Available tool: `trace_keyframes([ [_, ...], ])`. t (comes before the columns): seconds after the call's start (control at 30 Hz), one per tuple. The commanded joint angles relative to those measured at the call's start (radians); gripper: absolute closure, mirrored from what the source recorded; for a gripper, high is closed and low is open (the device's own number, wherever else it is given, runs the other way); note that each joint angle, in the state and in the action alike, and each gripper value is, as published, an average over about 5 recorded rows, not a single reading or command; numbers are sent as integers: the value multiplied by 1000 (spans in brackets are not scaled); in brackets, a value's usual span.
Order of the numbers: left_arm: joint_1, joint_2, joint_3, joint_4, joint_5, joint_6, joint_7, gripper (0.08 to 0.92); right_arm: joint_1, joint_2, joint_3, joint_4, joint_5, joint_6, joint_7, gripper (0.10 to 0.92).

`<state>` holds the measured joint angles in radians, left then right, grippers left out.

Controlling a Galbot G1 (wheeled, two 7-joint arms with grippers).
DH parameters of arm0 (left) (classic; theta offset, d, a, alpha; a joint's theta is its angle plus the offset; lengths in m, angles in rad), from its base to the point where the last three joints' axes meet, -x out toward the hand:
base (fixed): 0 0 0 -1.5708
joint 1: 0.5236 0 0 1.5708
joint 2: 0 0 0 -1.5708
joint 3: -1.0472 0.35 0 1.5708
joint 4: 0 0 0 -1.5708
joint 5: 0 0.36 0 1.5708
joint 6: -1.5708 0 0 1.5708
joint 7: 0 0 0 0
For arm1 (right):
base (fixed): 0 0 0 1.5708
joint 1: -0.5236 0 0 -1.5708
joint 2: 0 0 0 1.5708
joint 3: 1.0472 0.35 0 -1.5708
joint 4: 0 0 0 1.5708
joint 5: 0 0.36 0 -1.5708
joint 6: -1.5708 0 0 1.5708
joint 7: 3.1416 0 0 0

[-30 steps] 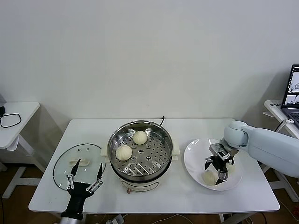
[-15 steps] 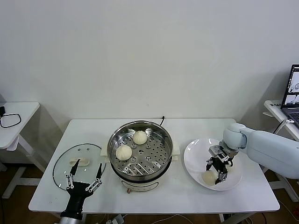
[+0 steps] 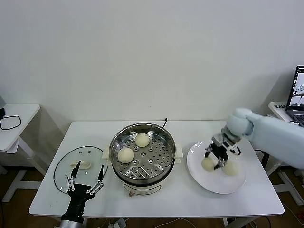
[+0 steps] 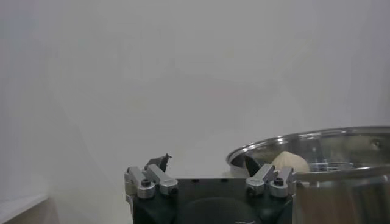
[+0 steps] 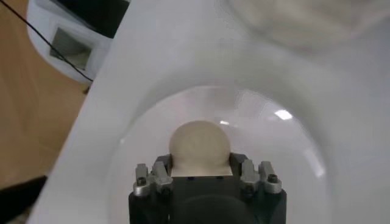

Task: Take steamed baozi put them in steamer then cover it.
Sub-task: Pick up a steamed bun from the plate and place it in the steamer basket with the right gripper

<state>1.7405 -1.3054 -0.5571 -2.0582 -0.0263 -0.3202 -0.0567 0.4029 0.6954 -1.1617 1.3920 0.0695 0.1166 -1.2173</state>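
1. While the right arm reaches in from the right side, its right gripper (image 3: pixel 212 159) points down over the white plate (image 3: pixel 209 183), jaws clamped on one steamed baozi (image 3: pixel 208 164).
2. A second baozi (image 3: pixel 231 167) lies on the plate just beside it.
3. Two baozi (image 3: pixel 126 155) sit in the steamer (image 3: pixel 142 129).
4. The left gripper (image 3: pixel 86 182) hovers near the cover (image 3: pixel 64 166), jaws spread wide.

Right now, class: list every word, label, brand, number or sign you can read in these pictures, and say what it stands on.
No text can be read anywhere.
Open laptop at the right edge: its lit screen shows a picture, nothing legible.
Shiny round stainless-steel steamer, round clear glass cover, round white plate and white table: no visible lettering.
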Motion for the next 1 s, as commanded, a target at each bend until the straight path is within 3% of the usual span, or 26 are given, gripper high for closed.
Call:
trace_keyframes([
  [0.03, -1, 2, 2, -1, -1, 0, 0, 177, 364, 166, -62, 32, 78, 261, -16, 389],
  [0.27, -4, 1, 11, -1, -1, -4, 0, 177, 462, 362, -136, 91, 114, 369, 41, 389],
  [0.47, -4, 5, 11, -3, -2, -7, 0, 177, 406, 480, -147, 128, 23, 437, 58, 389],
  [1.0, 0, 9, 3, 0, -7, -16, -2, 177, 200, 572, -182, 142, -195, 512, 71, 389],
])
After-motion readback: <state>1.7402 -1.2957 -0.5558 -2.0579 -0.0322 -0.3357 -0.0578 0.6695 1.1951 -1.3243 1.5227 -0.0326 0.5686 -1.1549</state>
